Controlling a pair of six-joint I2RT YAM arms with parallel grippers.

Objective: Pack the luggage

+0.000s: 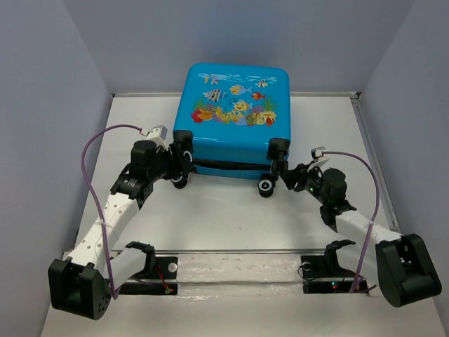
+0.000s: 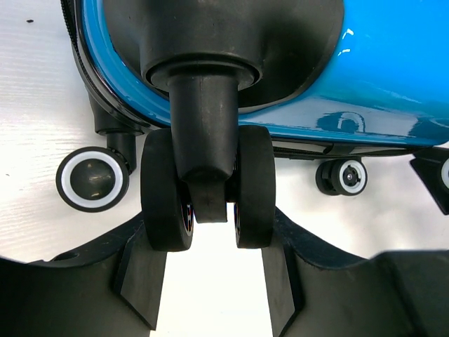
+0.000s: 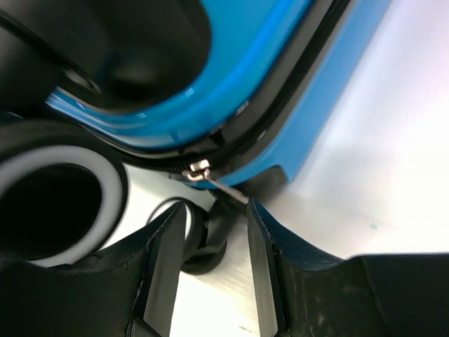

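The white counter carries 1 item: the luggage, lying flat at the far middle. Its fish-print face is up, its 2 shells are together, and its wheeled end points at the arms.

The shell looks hard, stiff and glossy, so flat faces would likely slip under narrow fingers. Being small, it is probably light, and on free wheels it may roll or skid when tugged. The sound holds are the parts that stick out.

The left pincer sits at the near left corner, gripping a twin wheel between its 2 fingers, which press on the outer faces. That hold probably steadies the luggage.

The right pincer is at the near right corner, just under the black zipper. Its fingers stand apart with the metal zipper pull in the gap, not yet pinched. The tab is thin and smooth, and it should be nipped squarely and drawn along the track.
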